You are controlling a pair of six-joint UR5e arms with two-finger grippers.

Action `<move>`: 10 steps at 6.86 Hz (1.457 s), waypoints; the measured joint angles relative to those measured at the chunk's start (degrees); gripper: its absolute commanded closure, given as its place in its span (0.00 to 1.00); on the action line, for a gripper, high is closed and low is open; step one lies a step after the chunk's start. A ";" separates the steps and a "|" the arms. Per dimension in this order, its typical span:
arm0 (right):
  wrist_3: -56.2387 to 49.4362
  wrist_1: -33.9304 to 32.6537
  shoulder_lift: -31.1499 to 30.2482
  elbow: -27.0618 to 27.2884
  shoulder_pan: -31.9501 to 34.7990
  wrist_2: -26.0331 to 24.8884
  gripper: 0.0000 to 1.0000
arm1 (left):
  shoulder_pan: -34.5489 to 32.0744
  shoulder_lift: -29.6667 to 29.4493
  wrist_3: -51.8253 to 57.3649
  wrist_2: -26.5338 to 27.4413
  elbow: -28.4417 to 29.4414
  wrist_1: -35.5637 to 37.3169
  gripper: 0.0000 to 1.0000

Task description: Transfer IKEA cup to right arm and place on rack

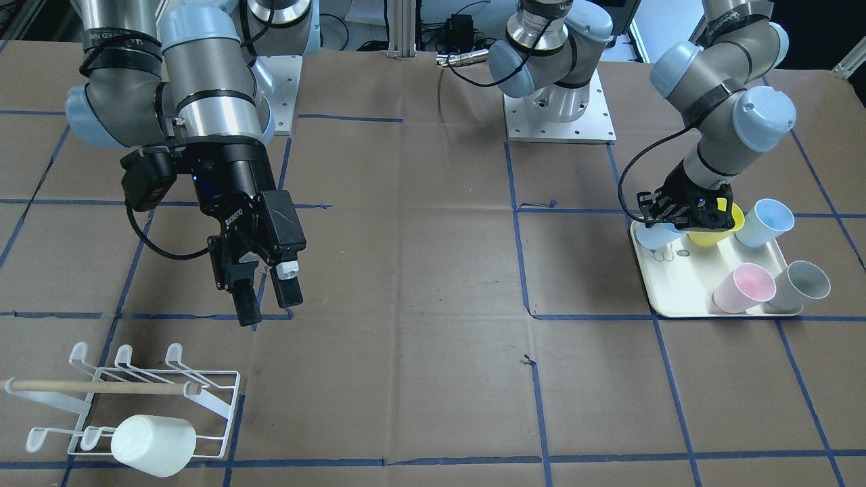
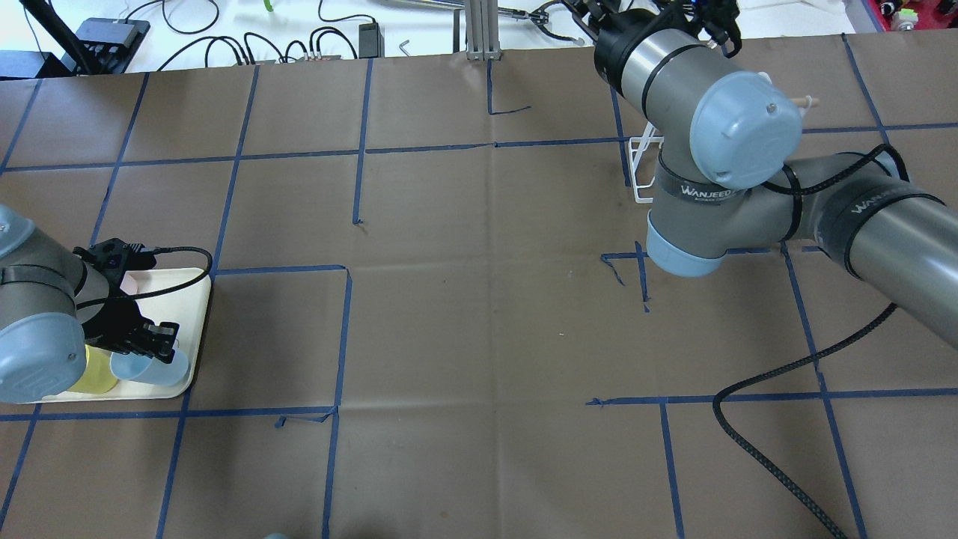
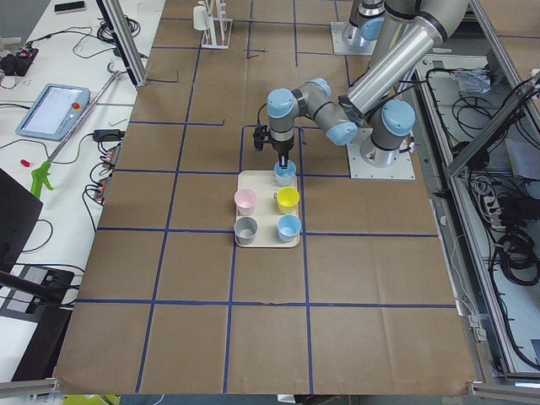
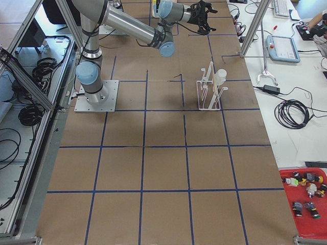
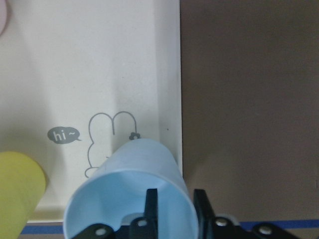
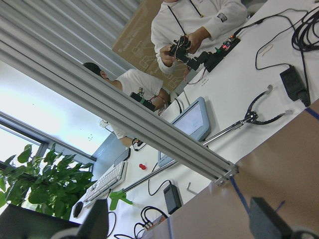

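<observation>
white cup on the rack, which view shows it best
The exterior front-facing view: the white cup hangs large and unobstructed on the rack. Both exterior side views show it small and far off; in the overhead exterior view the right arm hides it.

Left arm bent low, left tool pointing down, fingers pinched on a light blue cup's wall, one inside, one outside. Right arm raised, right tool pointing nearly level with fingers parted, holding nothing
</observation>
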 measured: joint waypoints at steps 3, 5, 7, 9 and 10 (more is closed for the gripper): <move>14.23 1.21 -5.94 7.01 0.35 8.96 0.00 | -0.47 1.09 0.10 -1.00 2.96 -2.51 1.00; 19.70 -0.06 -8.89 10.38 0.44 11.30 0.00 | -5.40 1.55 -0.50 -3.79 13.20 -12.70 1.00; 22.38 -3.34 -9.63 12.61 0.47 11.51 0.00 | -12.33 0.18 -1.30 -5.04 27.09 -24.44 1.00; 30.20 -4.15 -9.73 13.70 0.47 11.51 0.00 | -17.89 -2.86 -2.06 -11.16 36.32 -28.44 1.00; 32.82 -4.07 -9.72 13.99 0.47 11.46 0.00 | -20.05 -4.18 -2.31 -14.90 38.84 -28.52 1.00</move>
